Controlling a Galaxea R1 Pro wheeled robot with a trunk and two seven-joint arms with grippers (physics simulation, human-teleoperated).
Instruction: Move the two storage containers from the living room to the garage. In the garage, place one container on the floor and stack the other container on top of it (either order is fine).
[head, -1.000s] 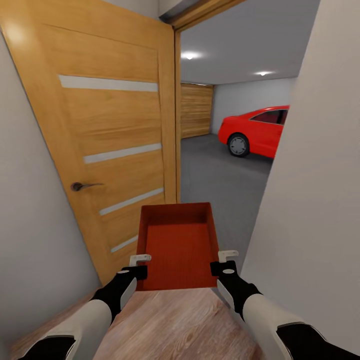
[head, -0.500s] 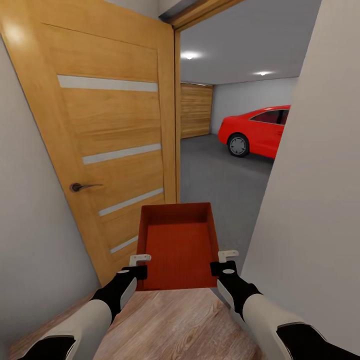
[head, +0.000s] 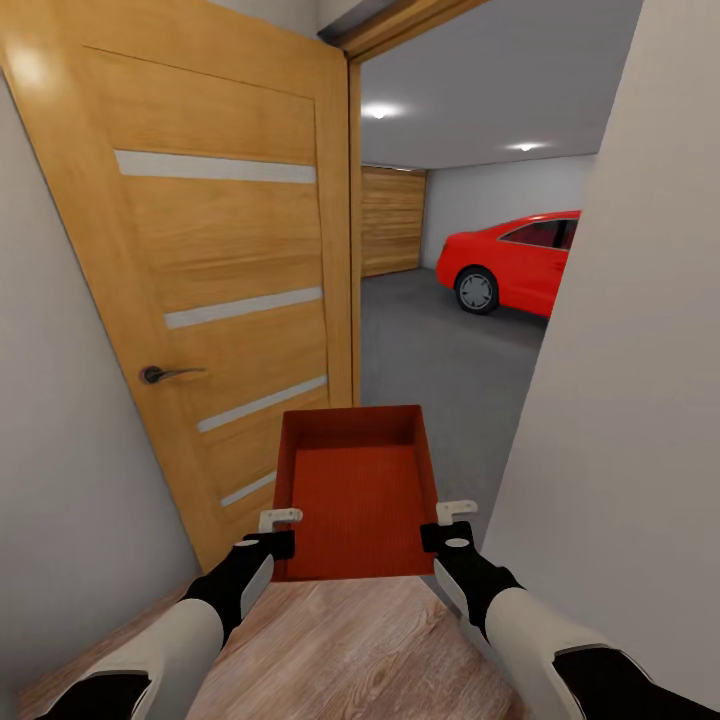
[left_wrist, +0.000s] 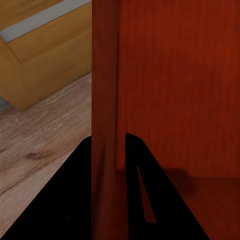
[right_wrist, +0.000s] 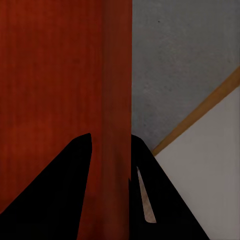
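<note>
Hallway wood floor (head: 350, 650) meeting grey garage floor (head: 430, 350).
1 storage container (head: 355, 495) at frame center, left claw (head: 278, 532) and right claw (head: 447, 523) each clamped on a side wall.

No writing, label, brand mark, number or sign can be read anywhere in these views. The orange-wood door (head: 215, 270) carries only plain pale strips, the red car (head: 515, 262) beyond the doorway is too small and too side-on to show any badge or plate, and the red-orange container (head: 355, 490) in front of the door has bare walls and a bare ribbed bottom, also seen close up from the wrist cameras (left_wrist: 170, 80) (right_wrist: 55, 75) with no marking on it.
</note>
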